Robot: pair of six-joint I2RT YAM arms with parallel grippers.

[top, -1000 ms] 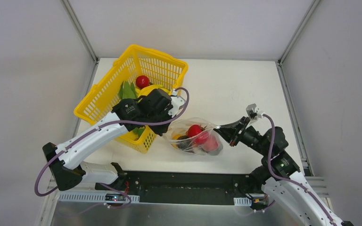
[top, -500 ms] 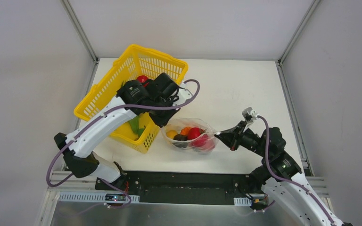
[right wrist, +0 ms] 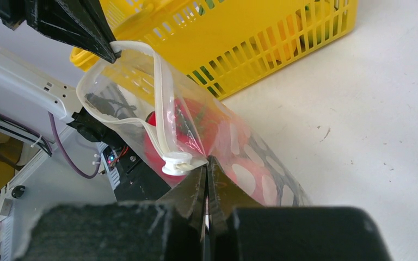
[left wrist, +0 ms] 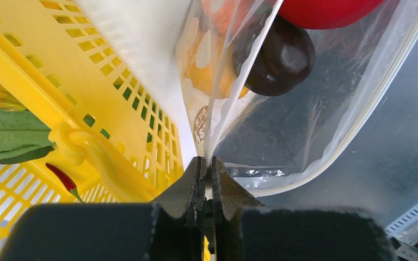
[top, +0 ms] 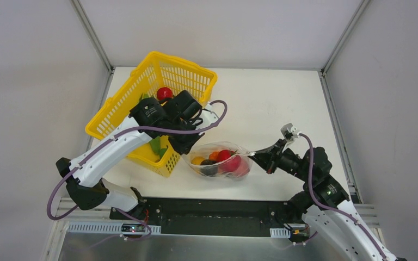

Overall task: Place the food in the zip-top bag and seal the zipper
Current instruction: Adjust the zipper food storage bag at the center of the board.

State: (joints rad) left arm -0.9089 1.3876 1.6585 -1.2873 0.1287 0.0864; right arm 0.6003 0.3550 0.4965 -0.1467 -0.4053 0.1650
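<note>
Two pincers, both engaged.

1. My left pincer (left wrist: pixel 207 163) is gripping the left end of the zip-top bag (top: pixel 217 164) at its mouth edge, jaws fully closed, just beside the near right corner of the yellow basket (top: pixel 114 111).
2. My right pincer (right wrist: pixel 207 163) is clamping the right end of the zipper (right wrist: pixel 162 103), also fully closed, beside a small white lump on the strip.
3. Bag: spanning the gap between my pincers, near the middle of the table (top: pixel 283 103). It is holding a red piece (top: pixel 226 159), a dark purple piece (left wrist: pixel 283 60), an orange piece (top: pixel 213 155) and a yellow piece (top: pixel 197 160).
4. Change over the last second: the bag is sitting slightly further left, and the orange piece is now showing.
5. Zipper: its two halves are standing apart in a loop, so the mouth is unsealed.
6. Outstanding: a red fruit (top: pixel 164 93) and green pieces (left wrist: pixel 5 130) are lying in the basket, so I judge the loading incomplete.
</note>
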